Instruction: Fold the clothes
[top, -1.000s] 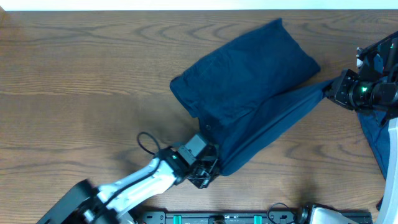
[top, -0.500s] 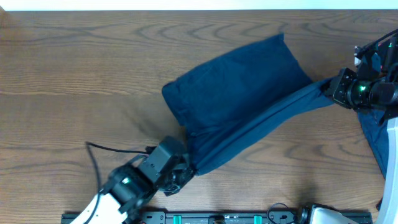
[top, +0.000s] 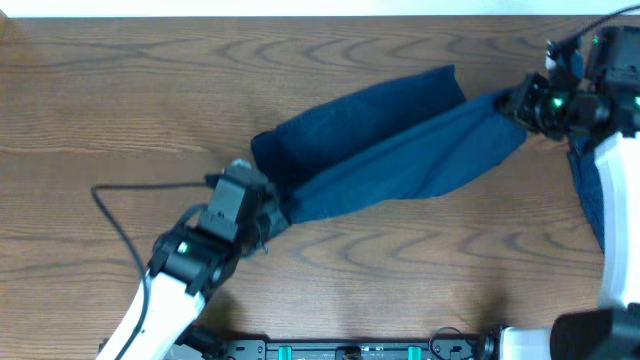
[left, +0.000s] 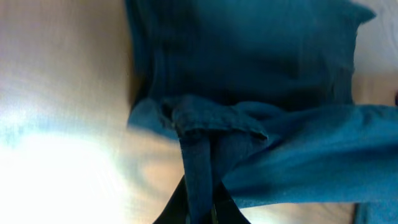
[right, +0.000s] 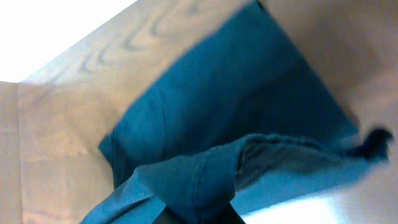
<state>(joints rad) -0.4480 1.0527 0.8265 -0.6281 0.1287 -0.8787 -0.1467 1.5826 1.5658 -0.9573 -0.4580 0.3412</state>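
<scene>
- Wood-grain bench (top: 120, 90) carries the shorts (top: 400, 150) right of centre, lying slantwise from near left to far right.
- Left arm (top: 190, 250) reaches in from the near-left edge, with a black cable (top: 115, 200) looping beside it.
- Left jaws are clamped on the near-left end of the shorts, with cloth bunched between them.
- One layer of cloth runs taut between both arms, above the flat layer on the bench.
- Right jaws, at the far right, are clamped on the opposite end of that taut layer.

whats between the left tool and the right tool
The navy shorts: a stretched fold runs from the left tool to the right tool, over the rest of the cloth. Overhead view shows it.
</scene>
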